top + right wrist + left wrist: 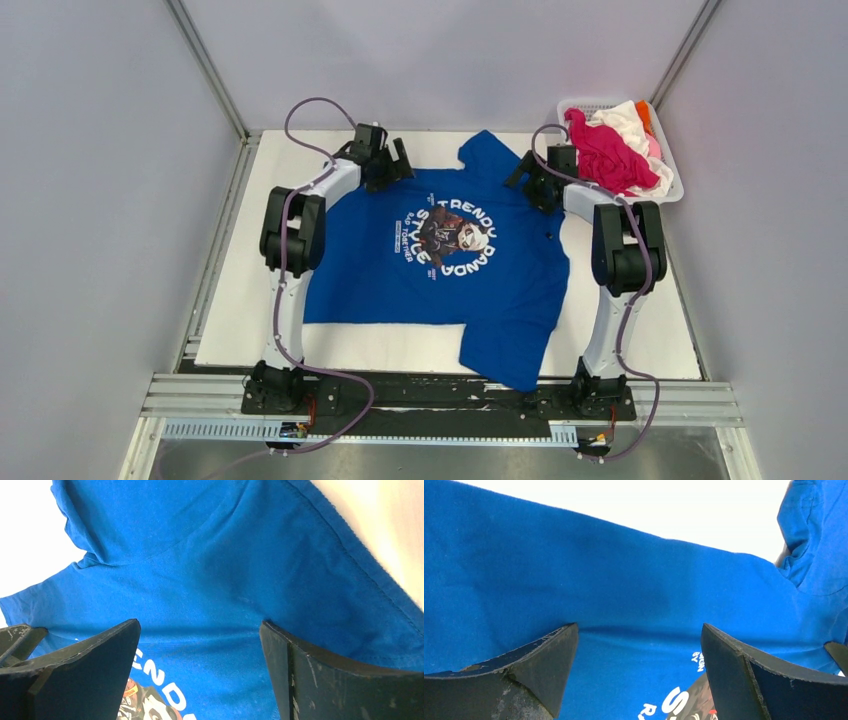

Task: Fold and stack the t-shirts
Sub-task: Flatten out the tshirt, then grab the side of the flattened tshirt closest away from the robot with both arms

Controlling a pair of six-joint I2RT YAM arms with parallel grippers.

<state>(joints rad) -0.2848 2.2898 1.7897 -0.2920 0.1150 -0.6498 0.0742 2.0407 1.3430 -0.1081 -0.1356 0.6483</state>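
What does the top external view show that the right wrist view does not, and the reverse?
Only the top external view: the whole blue t-shirt spread on the table, the left gripper, and the basket with the magenta t-shirt. Only the right wrist view: the hem stitching and the open gap between the right gripper's fingers. Both: the blue cloth and part of its white lettering.

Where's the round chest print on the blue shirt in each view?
Top external: chest print at picture centre, in the middle of the blue shirt.
Left wrist: chest print cut off at the bottom edge, right of centre.
Right wrist: chest print cut off at the bottom edge, left of centre.
Shared landmark: the shirt's far sleeve, top right in left wrist, top left in right wrist.
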